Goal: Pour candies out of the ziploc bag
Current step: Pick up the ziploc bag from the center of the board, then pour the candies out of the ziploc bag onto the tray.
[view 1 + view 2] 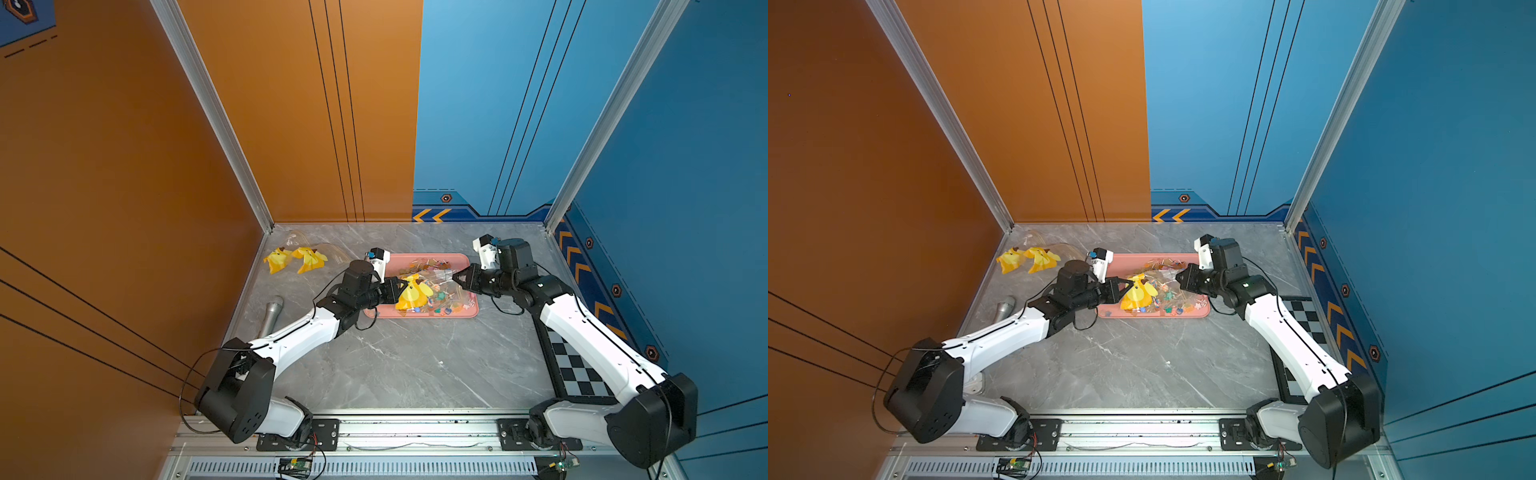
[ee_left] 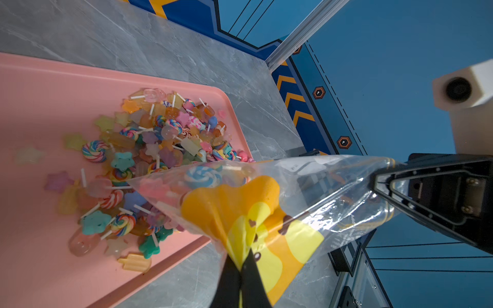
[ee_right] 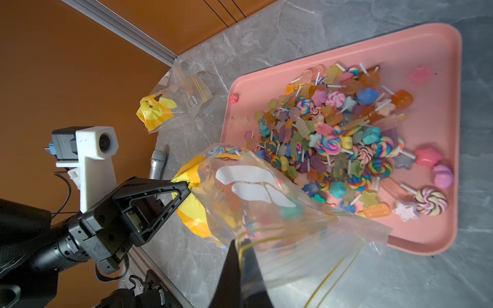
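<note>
A clear ziploc bag (image 1: 419, 289) (image 1: 1144, 291) with a yellow cartoon print hangs stretched between both grippers over the pink tray (image 1: 469, 313) (image 1: 1113, 259). My left gripper (image 2: 241, 257) (image 1: 404, 286) is shut on its yellow printed end (image 2: 266, 208). My right gripper (image 3: 239, 242) (image 1: 455, 277) is shut on the clear edge by the zip strip (image 3: 266, 202). The candies (image 2: 160, 149) (image 3: 346, 138), mostly stars and swirl lollipops, lie heaped in the tray (image 2: 40, 88) (image 3: 426, 234). A few show through the bag's plastic.
Two other yellow-print bags (image 1: 299, 259) (image 1: 1034, 259) (image 3: 165, 106) lie at the back left corner. A grey microphone (image 1: 270, 316) (image 1: 1005, 309) (image 3: 157, 165) lies left of the left arm. A checkerboard (image 1: 577, 374) (image 1: 1304, 316) lies under the right arm. Walls close three sides.
</note>
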